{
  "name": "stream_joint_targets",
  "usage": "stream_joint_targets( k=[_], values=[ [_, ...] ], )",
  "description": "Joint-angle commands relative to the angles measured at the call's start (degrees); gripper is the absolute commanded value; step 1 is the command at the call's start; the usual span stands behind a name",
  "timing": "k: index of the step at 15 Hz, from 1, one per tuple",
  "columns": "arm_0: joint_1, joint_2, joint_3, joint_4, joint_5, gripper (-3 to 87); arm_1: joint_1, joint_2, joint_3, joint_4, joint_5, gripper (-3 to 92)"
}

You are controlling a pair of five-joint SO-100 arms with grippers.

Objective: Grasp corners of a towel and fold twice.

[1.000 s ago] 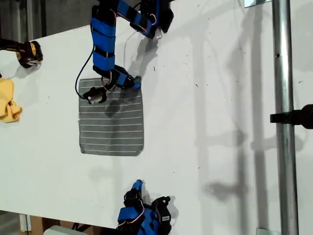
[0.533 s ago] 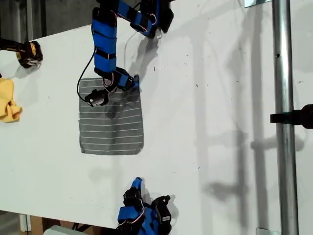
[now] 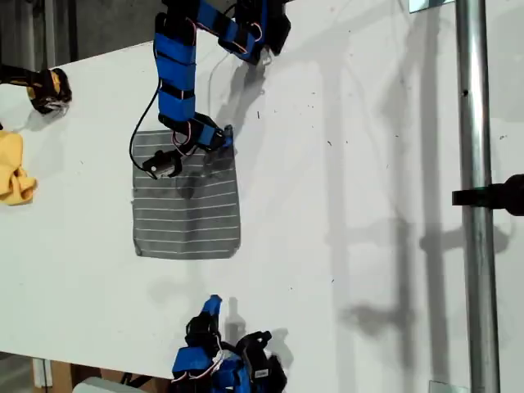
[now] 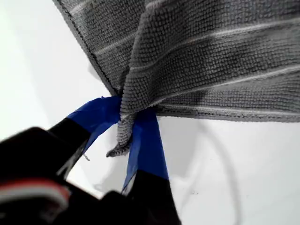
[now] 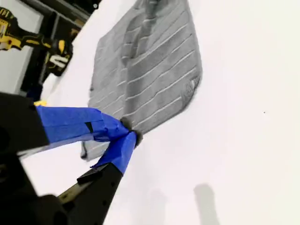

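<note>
The grey striped towel (image 3: 187, 209) lies flat on the white table (image 3: 344, 164), left of the middle in the exterior view. My first gripper (image 3: 227, 136) reaches in from the exterior view's top and is shut on the towel's far right corner. The first wrist view shows that corner (image 4: 123, 136) bunched between the blue fingers (image 4: 145, 140) of my first gripper (image 4: 129, 119), with the rest of the towel (image 4: 211, 56) beyond. My second gripper (image 3: 211, 305) hovers near the table's near edge, below the towel's near right corner (image 3: 236, 254). My second gripper (image 5: 127, 139) is shut on nothing, short of the towel (image 5: 150, 70).
A yellow cloth (image 3: 12, 173) lies at the exterior view's left edge, with a yellow and black tool (image 3: 47, 88) above it. A metal pole (image 3: 475, 205) with a black clamp (image 3: 491, 195) runs down the exterior view's right side.
My second arm has slid toward the exterior view's left along the near edge. My first gripper has drawn the held corner slightly inward, then stayed put.
</note>
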Motion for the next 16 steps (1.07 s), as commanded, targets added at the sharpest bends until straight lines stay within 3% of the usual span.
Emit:
stream_joint_targets(
  k=[1,7,12,14,15,16],
  values=[
    [-0.4,-15.5,-16.8,0.0,4.0,-1.9,-0.8,0.0,-1.5,-1.0,-0.1,-0.1],
    [1.7,-49.9,-54.1,10.7,16.6,-1.9,-1.0,0.4,-1.0,-1.2,-0.1,-0.1],
    [4.7,-62.1,-66.5,15.5,29.4,-1.9,-1.0,1.3,0.0,-1.7,-0.1,-0.1],
    [5.1,-67.1,-71.8,21.3,29.4,-0.9,-1.1,1.7,0.4,-1.9,-0.1,-0.1],
    [5.1,-68.6,-73.2,23.2,29.0,7.9,-1.1,1.8,0.4,-1.9,-0.1,-0.1],
    [5.0,-70.5,-75.5,26.5,27.8,25.9,-1.1,1.8,0.5,-2.0,-0.1,-0.1]
  ],
)
